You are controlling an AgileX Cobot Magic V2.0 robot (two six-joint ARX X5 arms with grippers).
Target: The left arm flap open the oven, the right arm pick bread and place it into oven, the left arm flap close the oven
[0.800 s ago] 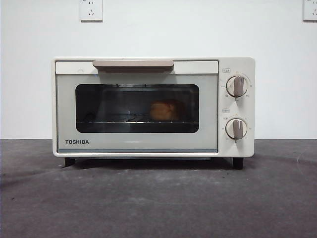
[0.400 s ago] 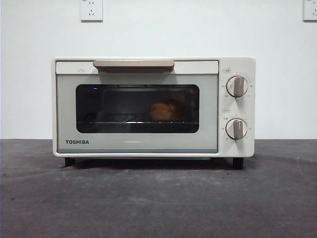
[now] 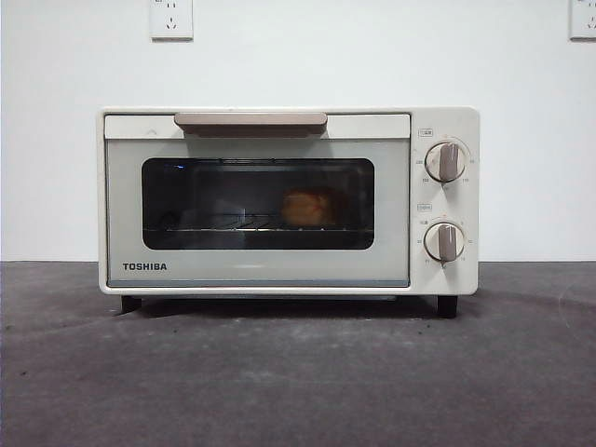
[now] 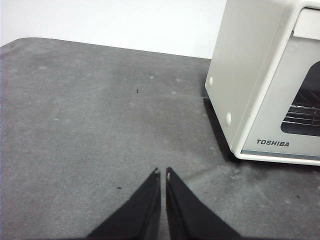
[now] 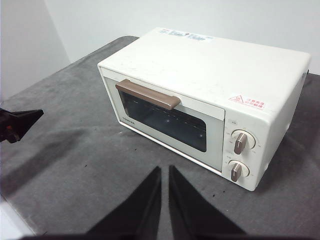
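Dark grey felt-like tabletop (image 3: pixel 298 372) meets a plain white wall. Cream-white TOSHIBA toaster oven (image 3: pixel 447 121) stands centred, door shut. Small golden-orange bread loaf (image 3: pixel 310 208) sits on the wire rack behind the dark glass. Left gripper (image 4: pixel 161 174), jaws pressed together, hovers beside the oven. Right gripper (image 5: pixel 164 170), likewise pressed together, hangs before it.

This looks like a lab or test room rather than a home kitchen. A lone toaster oven (image 3: pixel 289 200) stands on a dark grey mat (image 3: pixel 298 372) against a bare white wall (image 3: pixel 372 56) (only two wall sockets (image 3: pixel 171 19) break it). No counters or cupboards show.
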